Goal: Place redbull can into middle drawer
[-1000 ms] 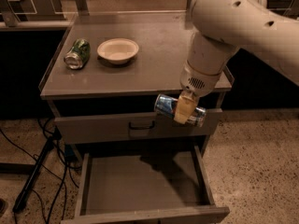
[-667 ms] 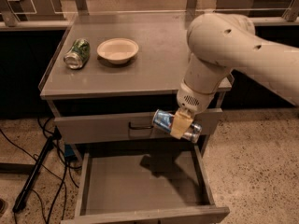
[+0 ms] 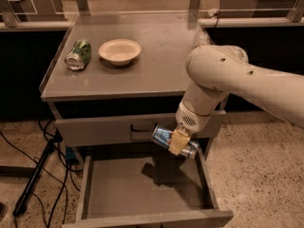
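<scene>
The middle drawer [image 3: 118, 191] stands pulled open nearest the onlooker, its grey floor bare. Just above it the robot's end effector [image 3: 176, 141] pinches the redbull can [image 3: 163, 136], held on its side over the drawer's right rear part, before the closed drawer front [image 3: 95, 131]. The carry looks nearly done; next the arm must lower and let go. Beyond, the tabletop [image 3: 161, 61] bears a pale bowl [image 3: 119, 51] and a dented green can [image 3: 79, 54].

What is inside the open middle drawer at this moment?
Only bare grey floor, partly shadowed, shows in the middle drawer. The gripper holds the redbull can on its side above it, not inside, and the two hide part of the drawer's back floor.
</scene>
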### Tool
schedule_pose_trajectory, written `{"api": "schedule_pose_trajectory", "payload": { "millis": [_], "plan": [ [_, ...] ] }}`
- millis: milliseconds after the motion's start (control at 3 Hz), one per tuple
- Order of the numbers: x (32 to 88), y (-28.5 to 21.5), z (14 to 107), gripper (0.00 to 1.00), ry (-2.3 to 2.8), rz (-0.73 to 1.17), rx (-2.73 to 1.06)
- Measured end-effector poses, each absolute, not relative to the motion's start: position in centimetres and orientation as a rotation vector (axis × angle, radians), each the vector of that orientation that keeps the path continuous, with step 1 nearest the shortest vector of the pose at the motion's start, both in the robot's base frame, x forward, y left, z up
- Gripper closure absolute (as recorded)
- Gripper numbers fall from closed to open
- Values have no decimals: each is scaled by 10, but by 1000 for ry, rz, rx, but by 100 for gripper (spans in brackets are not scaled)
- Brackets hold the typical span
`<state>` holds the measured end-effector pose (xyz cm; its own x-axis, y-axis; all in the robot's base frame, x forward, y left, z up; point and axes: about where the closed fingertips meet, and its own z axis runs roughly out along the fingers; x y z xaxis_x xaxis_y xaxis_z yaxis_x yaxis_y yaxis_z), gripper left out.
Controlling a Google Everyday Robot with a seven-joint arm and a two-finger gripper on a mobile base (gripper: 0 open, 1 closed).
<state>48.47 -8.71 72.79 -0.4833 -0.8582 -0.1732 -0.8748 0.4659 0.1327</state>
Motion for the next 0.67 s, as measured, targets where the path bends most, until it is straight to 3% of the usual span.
{"api": "schedule_pose_trajectory", "payload": {
  "millis": [667],
  "plan": [
    [478,-61,650,100,2595,385,-1372]
  ]
}}
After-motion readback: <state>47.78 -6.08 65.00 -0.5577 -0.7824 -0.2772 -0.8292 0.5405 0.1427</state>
